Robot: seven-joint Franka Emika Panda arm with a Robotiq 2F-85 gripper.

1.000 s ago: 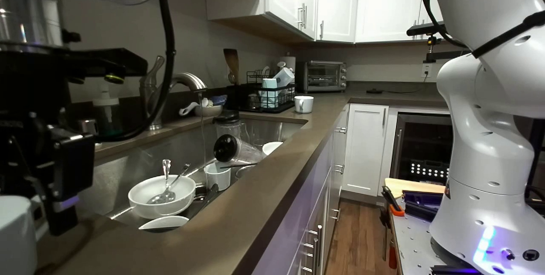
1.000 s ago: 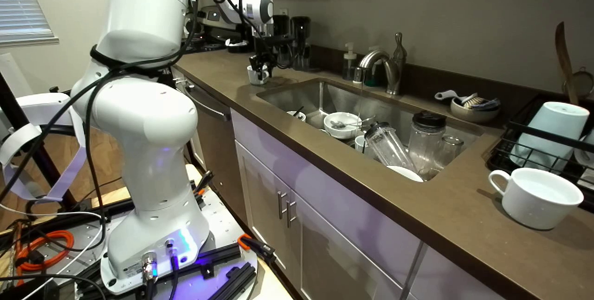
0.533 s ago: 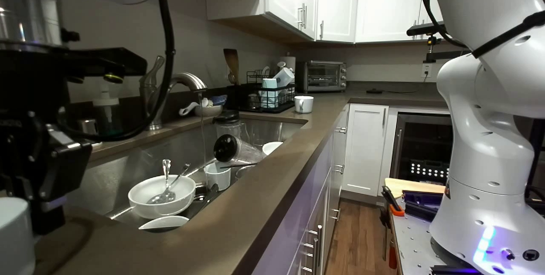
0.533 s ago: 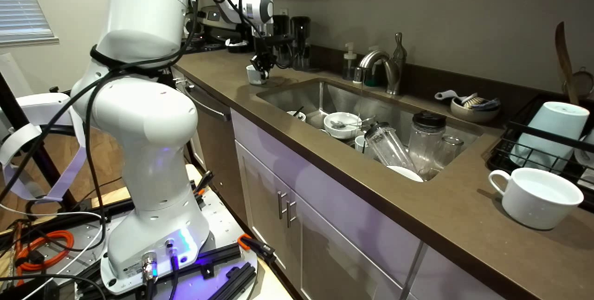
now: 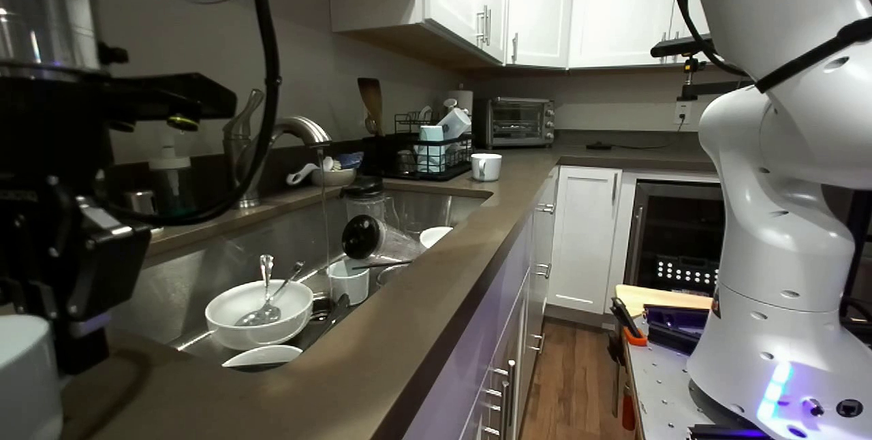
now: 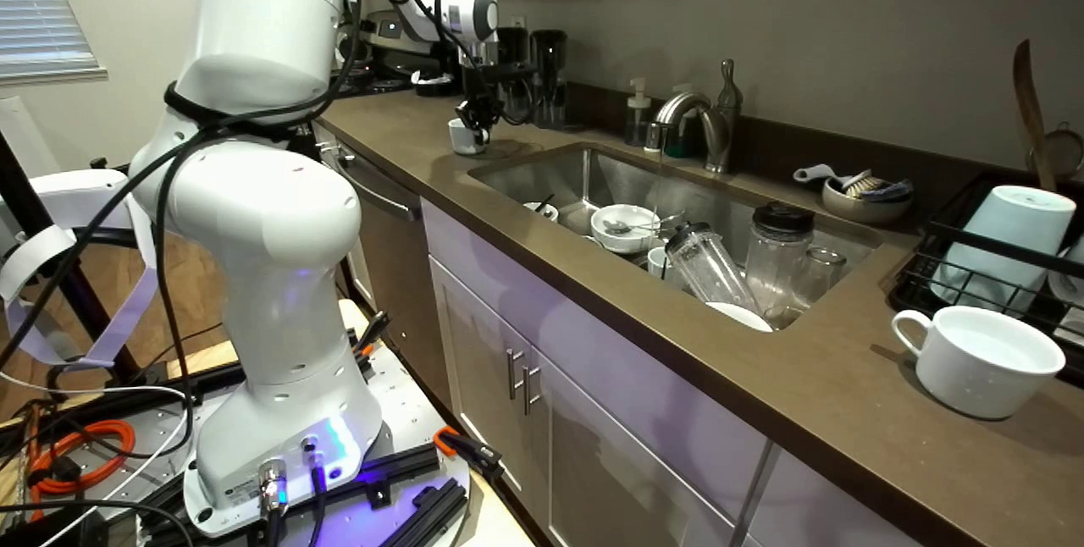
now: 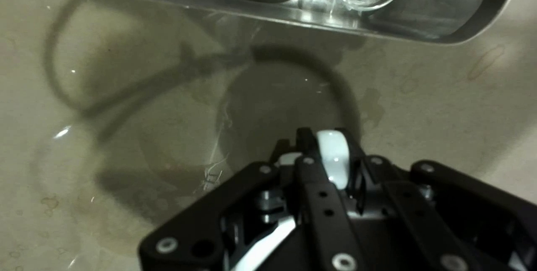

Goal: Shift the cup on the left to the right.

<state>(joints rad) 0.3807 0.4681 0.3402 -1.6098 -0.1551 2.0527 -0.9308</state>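
The cup, a white mug (image 6: 463, 138), is on the counter left of the sink; I cannot tell whether it touches the counter. In an exterior view only part of the mug (image 5: 26, 379) shows at the lower left edge. My gripper (image 6: 481, 130) points down at its handle side. In the wrist view the white loop handle (image 7: 334, 160) sits between the fingers of my gripper (image 7: 329, 139), which are closed on it. Most of the mug's body is hidden in the wrist view.
The steel sink (image 6: 569, 159) holds a white bowl (image 6: 625, 229), clear bottles and cups, beneath a running faucet (image 6: 690, 107). A second white mug (image 6: 987, 361) stands on the counter by the black dish rack (image 6: 931, 234). Soap bottles (image 6: 637, 111) stand behind the sink.
My gripper's fingers have closed around the handle, which showed beside them one second ago. The mug has shifted very slightly. Nothing else has moved.
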